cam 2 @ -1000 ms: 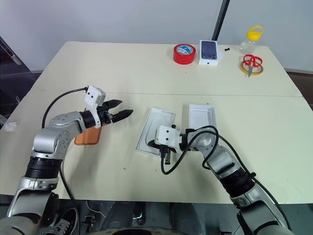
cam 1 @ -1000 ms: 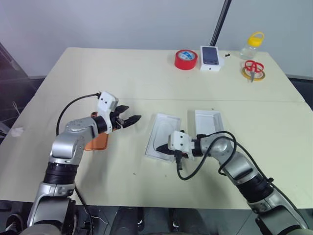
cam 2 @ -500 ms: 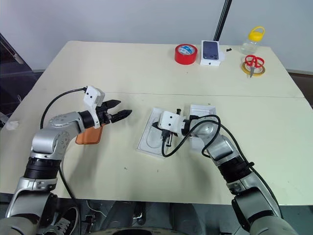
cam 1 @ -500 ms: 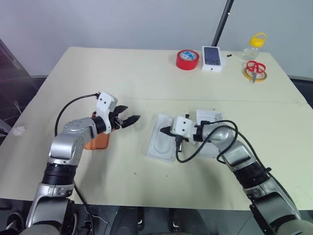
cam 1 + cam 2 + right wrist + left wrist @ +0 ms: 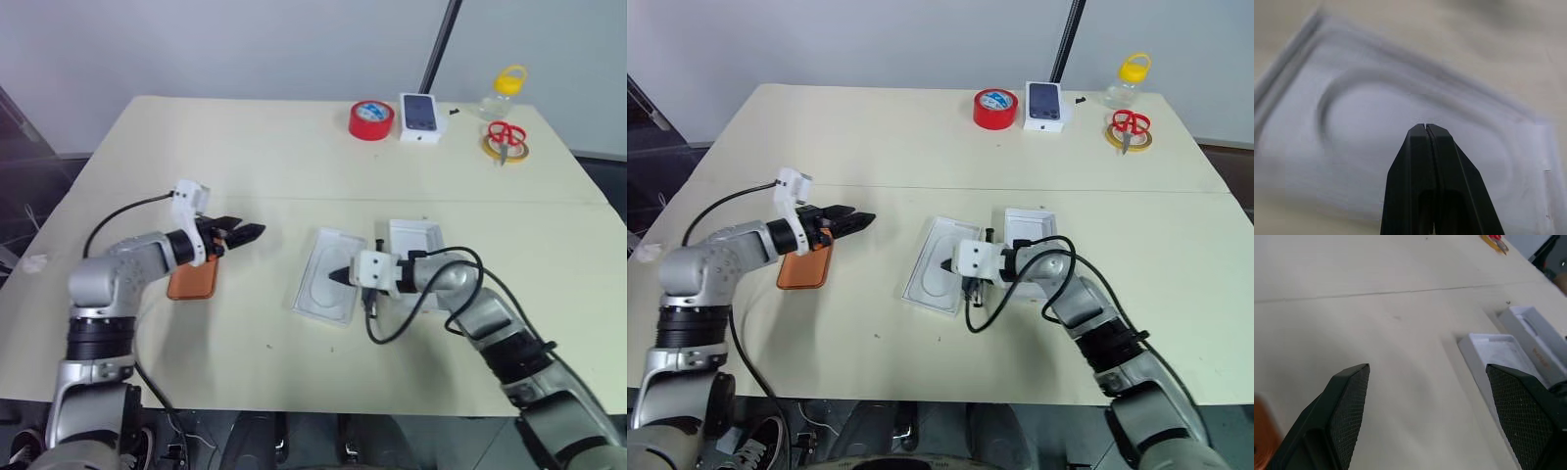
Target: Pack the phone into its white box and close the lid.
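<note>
The copper-orange phone [image 5: 193,280] lies flat on the table's left side. My left gripper [image 5: 251,233] hovers just past the phone's far right corner, open and empty, pointing toward the box parts. A shallow white box half [image 5: 315,297] with a rounded recess lies mid-table. My right gripper [image 5: 337,275] is shut with nothing in it, its tip low over that recess [image 5: 1366,122]. A second, deeper white box half [image 5: 415,238] lies just right of the first, partly behind my right wrist.
At the table's far edge stand a red tape roll [image 5: 371,119], a small white box with a dark phone picture [image 5: 419,116], a yellow-capped bottle [image 5: 505,88] and red scissors on a yellow tape ring [image 5: 506,140]. A seam crosses the table.
My left arm swung out to the left and its gripper rolled, staying open. My right gripper, still shut, moved forward from the recessed half's near edge to over its middle.
</note>
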`<state>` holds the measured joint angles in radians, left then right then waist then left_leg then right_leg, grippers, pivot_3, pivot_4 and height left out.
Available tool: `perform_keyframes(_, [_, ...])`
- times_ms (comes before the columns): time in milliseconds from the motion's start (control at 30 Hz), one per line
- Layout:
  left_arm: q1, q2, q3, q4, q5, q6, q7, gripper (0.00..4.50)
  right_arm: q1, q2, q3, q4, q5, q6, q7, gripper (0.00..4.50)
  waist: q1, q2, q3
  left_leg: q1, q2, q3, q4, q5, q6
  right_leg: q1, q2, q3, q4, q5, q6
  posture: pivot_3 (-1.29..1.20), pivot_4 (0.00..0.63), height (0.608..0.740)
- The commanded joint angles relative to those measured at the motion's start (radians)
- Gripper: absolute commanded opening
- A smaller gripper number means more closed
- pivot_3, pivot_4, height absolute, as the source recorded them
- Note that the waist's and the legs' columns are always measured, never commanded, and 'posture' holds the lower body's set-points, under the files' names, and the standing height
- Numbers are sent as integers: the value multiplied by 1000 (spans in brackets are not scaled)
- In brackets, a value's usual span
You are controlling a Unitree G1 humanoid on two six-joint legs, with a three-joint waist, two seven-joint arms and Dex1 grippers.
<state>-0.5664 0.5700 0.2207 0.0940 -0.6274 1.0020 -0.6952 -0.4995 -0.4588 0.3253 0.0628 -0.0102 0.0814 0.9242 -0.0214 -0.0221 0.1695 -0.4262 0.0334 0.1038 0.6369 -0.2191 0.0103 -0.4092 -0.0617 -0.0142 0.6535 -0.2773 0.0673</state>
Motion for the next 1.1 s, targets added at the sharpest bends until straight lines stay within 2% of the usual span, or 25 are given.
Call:
perform_keyframes(33, [-49,60,111,58,-68,95,8,4007,-80,85,-65,-42,55,74,-82,34,0,0,0,0,0,0,0,0,-1,0,0,0,1,0,0,0,150,735])
perform_keyframes(200, [-63,151,201,164,-99,255,40,4007,-200,247,-41,35,36,159,-185,34,-1,0,0,0,0,0,0,1,-1,-1,0,0,3,0,1,0,150,735])
perform_keyframes(333, [-26,226,199,194,-58,256,44,4007,-289,385,37,168,-27,147,-249,34,-11,0,0,0,0,0,0,1,-2,-2,0,0,3,0,0,0,150,735])
perform_keyframes(567, [51,238,204,221,-28,247,70,4007,-432,596,204,487,-175,141,-318,34,-29,-2,-1,-1,-1,0,-4,0,-7,-4,-2,0,3,0,0,0,150,735])
perform_keyframes(767, [92,216,186,203,-28,295,85,4007,-455,640,294,642,-274,120,-313,34,-40,-4,-2,-2,-1,0,-9,1,-10,-10,-3,0,3,0,0,0,150,735])
perform_keyframes(967, [100,190,112,198,8,305,104,4007,-498,666,286,745,-312,122,-365,34,-47,-2,-5,0,-1,0,-10,1,-10,-11,-4,0,3,1,-2,0,150,735])
perform_keyframes(1100, [58,136,94,232,-1,358,110,4007,-502,669,255,749,-290,119,-362,34,-41,1,-8,1,-2,0,-11,1,-10,-11,-5,-1,3,1,-2,0,150,735])
